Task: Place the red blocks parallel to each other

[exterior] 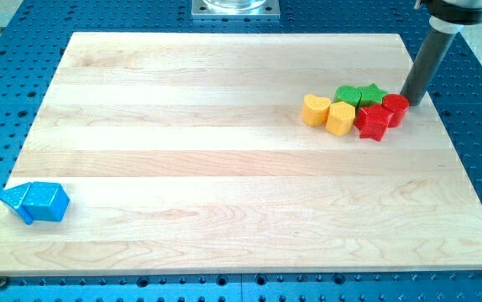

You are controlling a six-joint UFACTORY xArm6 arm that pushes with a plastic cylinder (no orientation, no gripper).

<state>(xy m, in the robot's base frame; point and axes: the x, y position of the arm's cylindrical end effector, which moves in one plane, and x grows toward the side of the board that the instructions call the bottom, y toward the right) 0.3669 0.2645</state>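
Note:
Two red blocks lie at the view's upper right: a red star-like block (373,121) and a smaller red round block (395,108) touching its right side. My tip (411,100) stands just right of and slightly above the red round block, touching or almost touching it. Two green blocks, a round one (347,95) and a star (372,92), sit directly above the red ones. A yellow heart (315,109) and a yellow hexagonal block (340,118) lie to the left of the red star, all packed in one cluster.
Two blue blocks (36,201) lie together at the view's lower left near the edge of the wooden board (224,168). The board rests on a blue perforated table. A metal mount shows at the view's top centre.

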